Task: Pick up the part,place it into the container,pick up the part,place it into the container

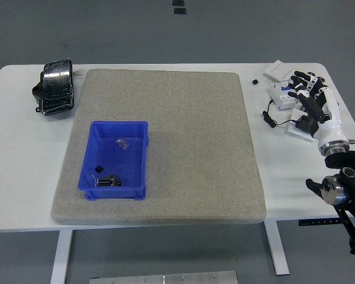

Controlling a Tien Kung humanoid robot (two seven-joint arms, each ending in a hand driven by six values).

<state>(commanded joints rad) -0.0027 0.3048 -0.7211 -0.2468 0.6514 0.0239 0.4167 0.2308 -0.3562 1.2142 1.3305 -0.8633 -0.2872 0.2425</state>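
Note:
The blue container (141, 161) stands on the left half of the grey mat (195, 130). Inside it lie a black gear-like part (108, 180), a small clear bag (123, 143) and a tiny black piece (98, 168). My right hand (305, 94) hovers over a cluster of parts at the table's right end, its black fingers (298, 77) loosely spread and holding nothing. Beneath and beside it are a white breaker-like part (281, 94), a flat white box (277, 70), a white piece (297, 128), a black cable (271, 118) and a tiny black part (255, 81). My left arm is out of view.
A black wrapped object (55, 87) sits at the table's far left corner. The white table (23, 177) shows bare strips left and right of the mat. My right forearm (342, 189) comes in from the lower right.

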